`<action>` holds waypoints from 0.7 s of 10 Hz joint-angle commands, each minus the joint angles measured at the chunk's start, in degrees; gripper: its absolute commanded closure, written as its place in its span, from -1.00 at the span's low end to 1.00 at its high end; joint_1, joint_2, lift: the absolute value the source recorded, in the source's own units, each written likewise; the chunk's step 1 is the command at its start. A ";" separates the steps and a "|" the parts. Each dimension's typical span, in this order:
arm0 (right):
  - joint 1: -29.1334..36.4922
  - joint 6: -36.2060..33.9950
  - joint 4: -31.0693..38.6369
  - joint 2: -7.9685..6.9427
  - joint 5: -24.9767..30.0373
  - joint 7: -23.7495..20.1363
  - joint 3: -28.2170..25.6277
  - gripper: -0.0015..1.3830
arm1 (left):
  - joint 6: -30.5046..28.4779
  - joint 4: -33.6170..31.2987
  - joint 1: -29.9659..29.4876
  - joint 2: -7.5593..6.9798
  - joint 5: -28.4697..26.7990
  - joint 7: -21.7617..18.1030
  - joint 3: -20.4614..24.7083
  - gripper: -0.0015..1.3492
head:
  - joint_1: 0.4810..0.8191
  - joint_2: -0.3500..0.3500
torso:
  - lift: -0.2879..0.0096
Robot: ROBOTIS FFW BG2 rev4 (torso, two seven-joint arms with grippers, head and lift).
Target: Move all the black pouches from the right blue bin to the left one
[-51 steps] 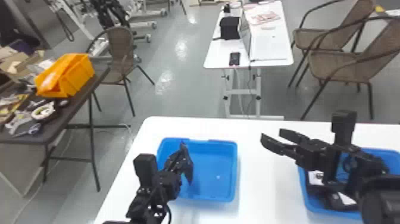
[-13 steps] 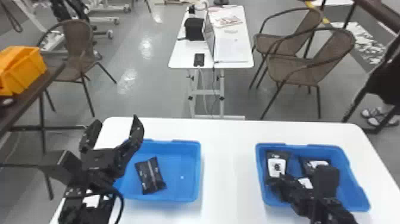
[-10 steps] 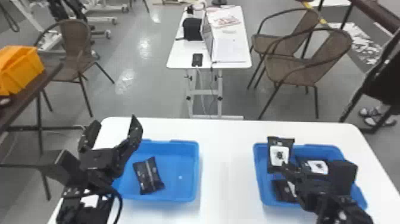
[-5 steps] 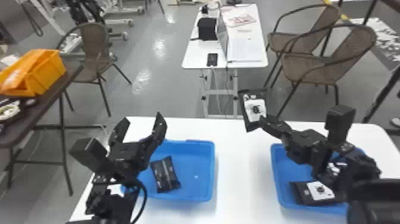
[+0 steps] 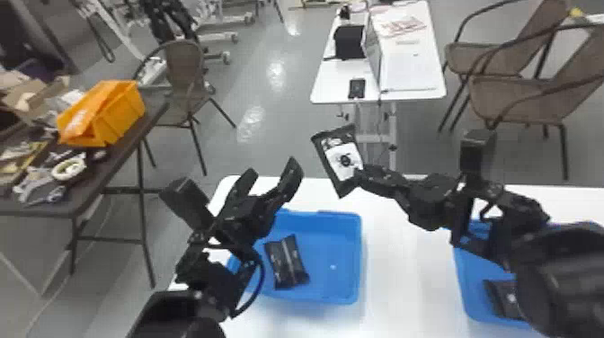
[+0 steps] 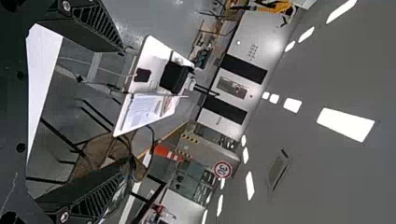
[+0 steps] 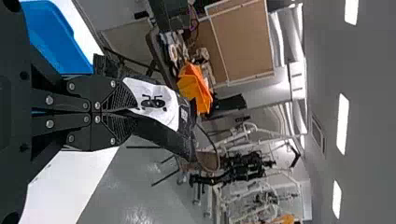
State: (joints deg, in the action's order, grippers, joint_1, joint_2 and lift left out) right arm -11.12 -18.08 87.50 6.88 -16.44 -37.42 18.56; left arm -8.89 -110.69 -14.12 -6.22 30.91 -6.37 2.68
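Pouch (image 5: 338,157) transfer, carry step.
Head view: right pincer (image 5: 359,176) pinches pouch aloft near left blue bin (image 5: 330,287); next, likely hand pouch to open left pincer. Left wrist view: left pincer (image 6: 125,106) spread, empty. Right wrist view: pouch clamped at one end.

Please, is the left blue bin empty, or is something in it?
Not empty: a black pouch lies on the bottom of the left blue bin.

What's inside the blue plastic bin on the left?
In the blue plastic bin I see one flat black pouch with a pale stripe down it. The robot's black left arm covers the bin's left side, so I can't tell what's behind there.
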 commanded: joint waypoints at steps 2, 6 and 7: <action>-4.00 0.32 -4.10 0.59 -5.79 -1.78 6.05 0.84 | -5.17 -0.23 1.90 0.42 2.32 -2.42 1.19 -0.87 | 0.27 0.79 | 1.00; -6.28 0.94 -6.38 1.03 -8.34 -2.75 8.33 0.84 | -15.19 -0.14 4.89 1.57 7.24 -8.31 4.53 -0.87 | 0.27 0.85 | 1.00; -6.37 0.94 -6.56 0.94 -8.43 -2.75 8.25 0.84 | -18.62 -0.05 5.77 1.57 8.47 -9.37 4.79 -0.87 | 0.27 0.84 | 1.00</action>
State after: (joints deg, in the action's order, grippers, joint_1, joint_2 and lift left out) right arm -17.41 -17.11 81.07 7.90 -24.83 -40.16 26.83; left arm -25.78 -110.75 -8.81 -4.65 38.72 -15.70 7.32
